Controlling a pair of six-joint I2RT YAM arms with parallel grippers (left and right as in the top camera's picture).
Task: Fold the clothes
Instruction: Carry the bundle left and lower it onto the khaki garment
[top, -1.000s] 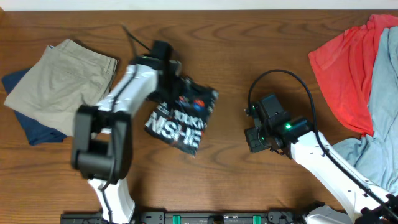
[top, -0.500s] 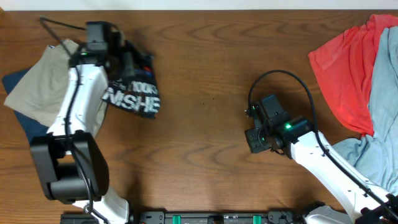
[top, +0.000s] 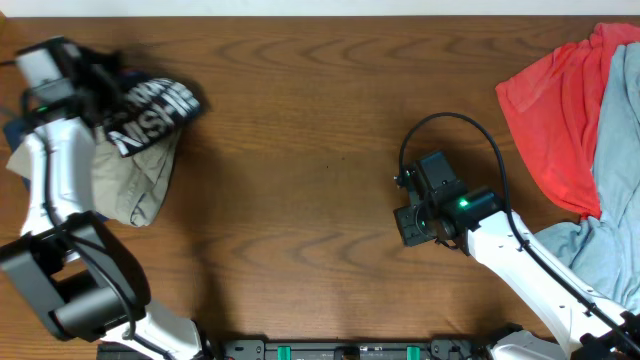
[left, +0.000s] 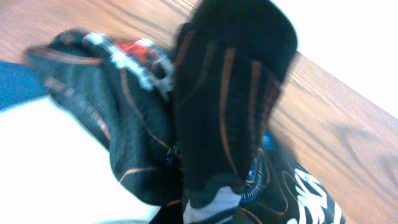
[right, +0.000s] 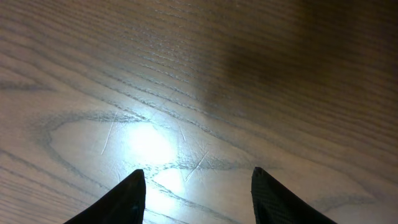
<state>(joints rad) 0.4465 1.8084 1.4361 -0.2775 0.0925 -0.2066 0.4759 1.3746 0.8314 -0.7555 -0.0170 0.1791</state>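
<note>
Okay, so starting with what's right at my left tool (top: 103, 85): it's clamped all the way down on the black jersey (left: 217, 124), and the wrist view shows black fabric with thin orange lines draped over the finger, pretty blurry. From overhead the jersey (top: 150, 105) reads as a compact bundle with the white lettering facing up, at the far-left end of the tabletop (top: 300, 150), overlapping the top edge of the khaki shorts (top: 135, 175). I can't tell if it's actually resting on the shorts or hanging just above them. There's a bit of a dark blue garment (left: 18, 87) peeking out under that pile too. Moving out from there, my right tool (right: 198, 202) is about half open with nothing between the fingers, just hovering over bare wood around the middle-right of the tabletop, well apart from any fabric. Way over on the right edge there's a red shirt (top: 550, 110) and a light blue garment (top: 615, 150) heaped together, not folded at all as far as I can see. My read on progress: the jersey itself looks folded down small and is at the stacking stage, so what's left for it is setting it flat on the pile and letting go without the fold springing apart. That right-hand heap looks untouched, if it counts.
</note>
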